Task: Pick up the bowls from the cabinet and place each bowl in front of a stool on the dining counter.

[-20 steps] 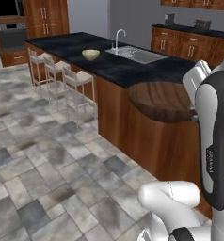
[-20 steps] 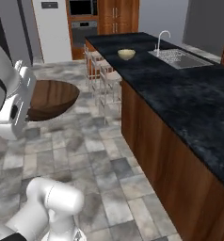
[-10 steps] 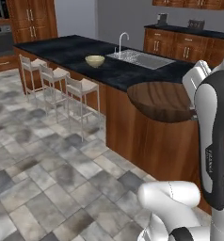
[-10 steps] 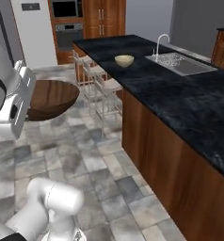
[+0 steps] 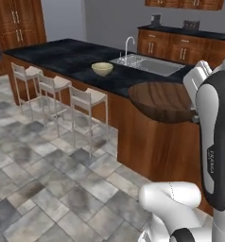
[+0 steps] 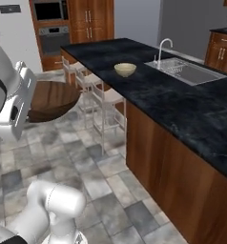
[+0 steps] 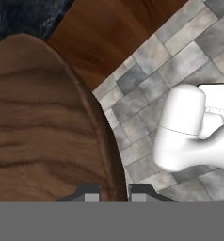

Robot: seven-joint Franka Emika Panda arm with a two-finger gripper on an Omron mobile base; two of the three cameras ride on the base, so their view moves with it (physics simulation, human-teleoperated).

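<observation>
Over the tiled floor: the dark brown wooden bowl (image 5: pixel 162 101) hangs in the air beside the island's wooden side, carried at the end of the white arm; the right base view has it (image 6: pixel 51 99) above the floor, off the counter's long stool-side edge.
Gripper: the gripper (image 7: pixel 113 194) is clenched on the wooden bowl's rim; the hand view has one dark fingertip inside the rim and one outside it, with the wall between them.
Wooden bowl, close up: its grained inside (image 7: pixel 38 141) lies to the left of the rim, with grey floor tiles and the island's wood side past it.
Cream bowl: the glossy cream-beige bowl (image 5: pixel 102 69) stands upright on the dining counter (image 5: pixel 62 56), near the long edge that faces the stools and just left of the sink; from the other side it (image 6: pixel 125 69) sits between that edge and the sink.
Stools: three white stools (image 5: pixel 88 97) stand in a row on the floor along that same edge; the cream bowl lies roughly opposite the one nearest the robot.
Sink: a steel basin (image 6: pixel 189 70) with a curved tap (image 6: pixel 162 46) is sunk into the black marble top, well in from the stool-side edge.
Far wall: tall reddish-brown cupboards (image 5: pixel 17 22) and a built-in oven (image 6: pixel 52 33).
</observation>
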